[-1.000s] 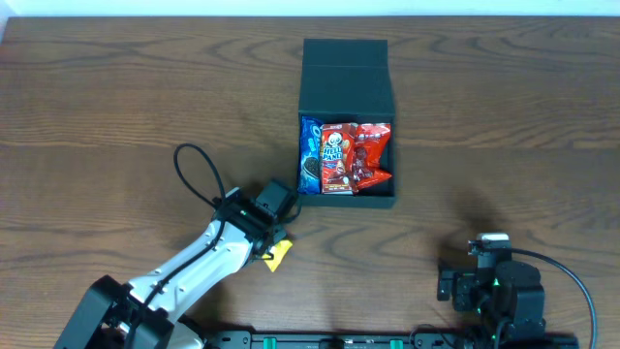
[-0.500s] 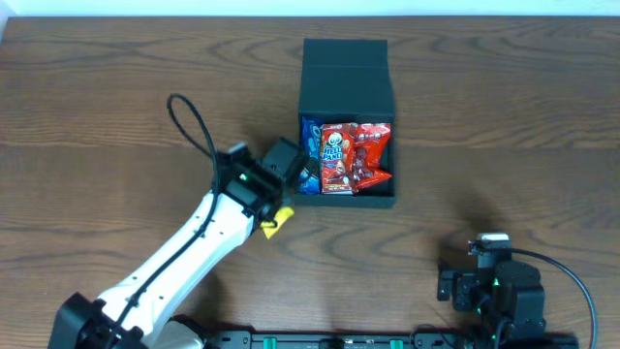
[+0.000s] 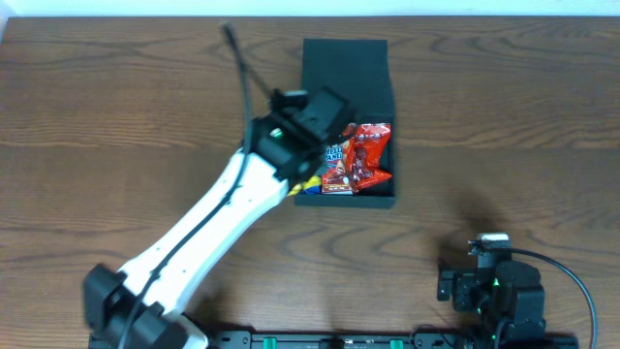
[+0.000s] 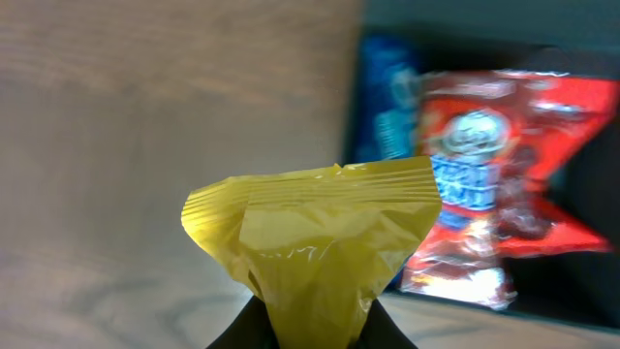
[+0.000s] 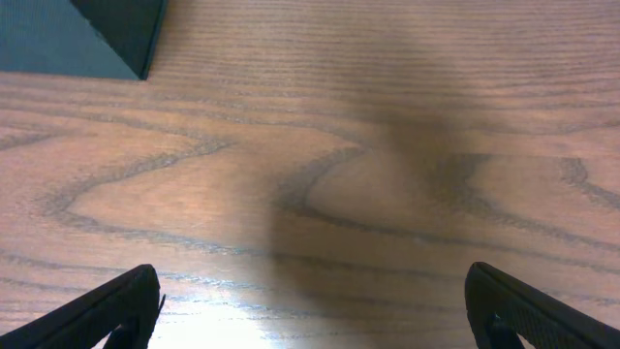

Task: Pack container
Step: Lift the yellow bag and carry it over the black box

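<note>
Nearest us, the right end effector (image 5: 315, 301) hangs low over the bare bench (image 3: 116, 116), its fingers spread wide. Further out, the left end effector (image 4: 310, 337) pinches a yellow packet (image 4: 310, 233) above the near left edge of the container (image 3: 347, 73). The container sits open at far mid-bench with red packets (image 3: 360, 155) inside.
</note>
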`<state>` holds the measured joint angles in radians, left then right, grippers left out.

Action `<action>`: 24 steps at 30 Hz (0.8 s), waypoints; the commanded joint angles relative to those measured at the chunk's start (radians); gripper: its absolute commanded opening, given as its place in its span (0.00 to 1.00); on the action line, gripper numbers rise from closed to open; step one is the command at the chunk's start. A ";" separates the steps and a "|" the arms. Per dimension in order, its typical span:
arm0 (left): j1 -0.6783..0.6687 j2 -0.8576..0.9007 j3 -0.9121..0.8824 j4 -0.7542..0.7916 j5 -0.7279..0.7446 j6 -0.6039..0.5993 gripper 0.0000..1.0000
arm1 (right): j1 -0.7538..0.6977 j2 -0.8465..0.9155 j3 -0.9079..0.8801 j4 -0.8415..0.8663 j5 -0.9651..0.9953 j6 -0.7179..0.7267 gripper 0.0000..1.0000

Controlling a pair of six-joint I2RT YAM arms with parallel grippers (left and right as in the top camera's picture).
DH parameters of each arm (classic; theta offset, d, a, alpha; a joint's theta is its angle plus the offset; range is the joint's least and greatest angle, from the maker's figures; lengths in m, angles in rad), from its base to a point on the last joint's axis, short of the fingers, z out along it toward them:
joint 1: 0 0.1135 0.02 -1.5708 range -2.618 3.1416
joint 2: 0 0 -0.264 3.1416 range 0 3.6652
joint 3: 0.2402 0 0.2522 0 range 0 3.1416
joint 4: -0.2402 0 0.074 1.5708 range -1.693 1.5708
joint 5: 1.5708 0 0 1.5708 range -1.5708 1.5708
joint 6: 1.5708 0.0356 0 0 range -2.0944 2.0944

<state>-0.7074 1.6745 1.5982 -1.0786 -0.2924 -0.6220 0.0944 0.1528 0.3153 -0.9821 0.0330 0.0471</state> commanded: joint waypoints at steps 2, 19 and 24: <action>-0.055 0.122 0.158 -0.008 -0.018 0.138 0.19 | -0.009 -0.006 -0.003 -0.004 0.000 -0.011 0.99; -0.105 0.476 0.438 0.032 0.128 0.264 0.19 | -0.009 -0.006 -0.003 -0.004 0.000 -0.011 0.99; -0.108 0.515 0.438 0.040 0.137 0.259 0.18 | -0.009 -0.006 -0.003 -0.004 0.000 -0.011 0.99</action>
<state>-0.8097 2.1632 2.0079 -1.0405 -0.1699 -0.3836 0.0944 0.1528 0.3149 -0.9821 0.0330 0.0471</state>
